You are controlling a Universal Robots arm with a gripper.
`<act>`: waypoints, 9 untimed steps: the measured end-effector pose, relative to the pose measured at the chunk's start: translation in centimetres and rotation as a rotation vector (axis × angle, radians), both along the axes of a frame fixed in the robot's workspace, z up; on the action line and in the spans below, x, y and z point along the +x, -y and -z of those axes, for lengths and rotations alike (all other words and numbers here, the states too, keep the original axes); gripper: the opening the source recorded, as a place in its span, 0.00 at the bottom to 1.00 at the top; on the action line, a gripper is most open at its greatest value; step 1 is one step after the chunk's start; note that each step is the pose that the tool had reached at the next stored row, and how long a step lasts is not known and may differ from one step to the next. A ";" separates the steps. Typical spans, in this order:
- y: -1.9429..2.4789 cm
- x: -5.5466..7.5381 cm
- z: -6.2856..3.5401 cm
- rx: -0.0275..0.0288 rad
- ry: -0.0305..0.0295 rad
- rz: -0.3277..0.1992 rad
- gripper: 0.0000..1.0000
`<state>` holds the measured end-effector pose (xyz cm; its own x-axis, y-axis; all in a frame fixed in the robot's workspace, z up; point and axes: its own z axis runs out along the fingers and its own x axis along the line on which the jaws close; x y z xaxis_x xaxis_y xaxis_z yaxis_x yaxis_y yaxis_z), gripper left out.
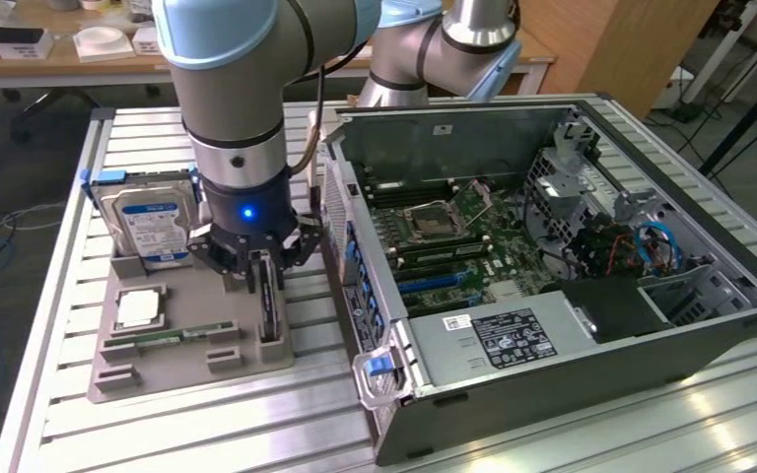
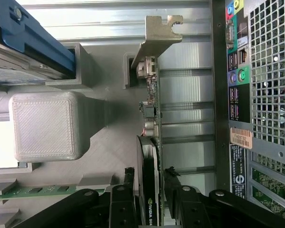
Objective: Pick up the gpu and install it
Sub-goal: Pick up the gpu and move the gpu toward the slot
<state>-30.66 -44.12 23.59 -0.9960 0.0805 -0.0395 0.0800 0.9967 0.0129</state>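
Observation:
The gpu (image 1: 269, 301) stands on its long edge in a slot of the grey parts tray (image 1: 181, 360), on the side nearest the computer. It is a thin green board with a dark fan shroud (image 2: 149, 152) and a silver end bracket (image 2: 157, 33). My gripper (image 1: 263, 271) is lowered straight over the card's upper edge, and in the wrist view the gripper (image 2: 149, 173) straddles the shroud end of the card. The card still rests in its slot.
The open computer case (image 1: 550, 246) lies just to the exterior view's right of the tray, with its rear panel (image 2: 256, 95) close beside the card. On the tray are a blue-labelled hard drive (image 1: 149, 222), a processor (image 1: 139, 308) and a memory stick (image 1: 169, 338).

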 end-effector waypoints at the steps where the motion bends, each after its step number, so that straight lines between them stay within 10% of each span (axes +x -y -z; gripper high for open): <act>1: 0.00 0.0 0.00 0.0000 0.0000 0.000 0.39; 9: 0.00 0.0 0.00 0.0000 0.0000 0.000 0.38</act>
<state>-30.66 -44.12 23.59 -0.9960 0.0804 -0.0396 0.0799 0.9967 0.0129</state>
